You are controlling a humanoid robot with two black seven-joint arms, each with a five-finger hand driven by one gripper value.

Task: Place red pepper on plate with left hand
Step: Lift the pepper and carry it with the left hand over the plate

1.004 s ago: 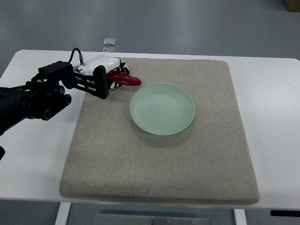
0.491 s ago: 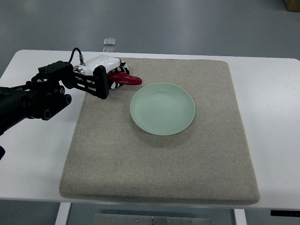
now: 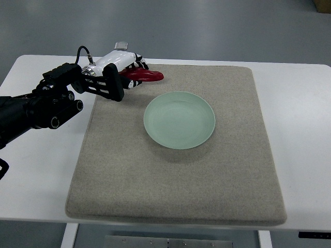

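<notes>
A red pepper (image 3: 148, 76) is held in my left hand (image 3: 129, 70), whose fingers are curled around its stem end. The pepper's tip points right and it is lifted a little above the grey mat, at the mat's far left corner. A pale green plate (image 3: 179, 119) lies on the mat to the right of and nearer than the hand, with nothing on it. The hand and pepper are apart from the plate's rim. My left arm comes in from the left edge. My right arm does not show.
A grey felt mat (image 3: 176, 175) covers most of the white table (image 3: 36, 170). A small clear block (image 3: 122, 46) sits at the table's far edge behind the hand.
My left hand has lifted the red pepper off the mat and moved it up and slightly right. The plate has not moved.
</notes>
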